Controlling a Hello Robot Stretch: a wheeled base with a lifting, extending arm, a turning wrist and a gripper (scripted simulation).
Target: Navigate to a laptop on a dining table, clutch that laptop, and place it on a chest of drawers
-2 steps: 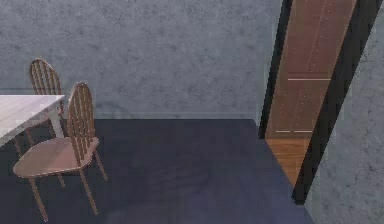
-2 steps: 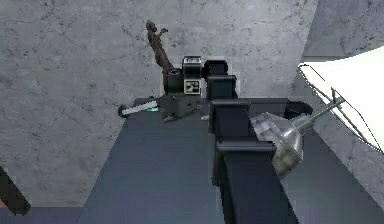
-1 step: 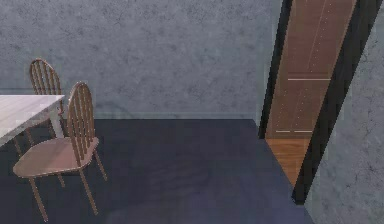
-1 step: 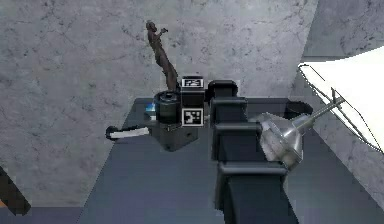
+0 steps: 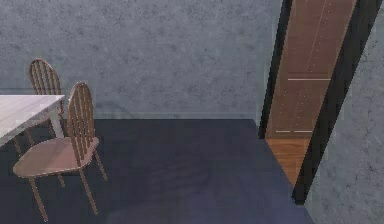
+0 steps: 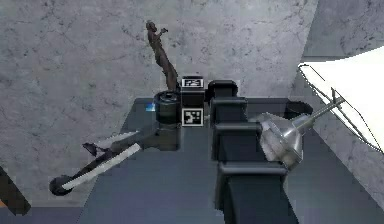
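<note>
In the arm side view my arm rises from the bottom edge, and the gripper (image 6: 150, 135) sits left of its two white marker squares. The gripper's own dark-and-grey fingers slant toward the lower left over a dark blue-grey surface. I see no laptop in the gripper. In the forward view the corner of a white dining table (image 5: 22, 108) juts in at the left edge.
Two wooden chairs (image 5: 68, 145) stand by the table on dark blue floor. An open doorway (image 5: 305, 90) with a brown door is at the forward view's right. In the arm side view, a thin brown statue (image 6: 157, 45) stands by the wall, with a silver metal object (image 6: 282, 140) and a white shape (image 6: 345, 85) at right.
</note>
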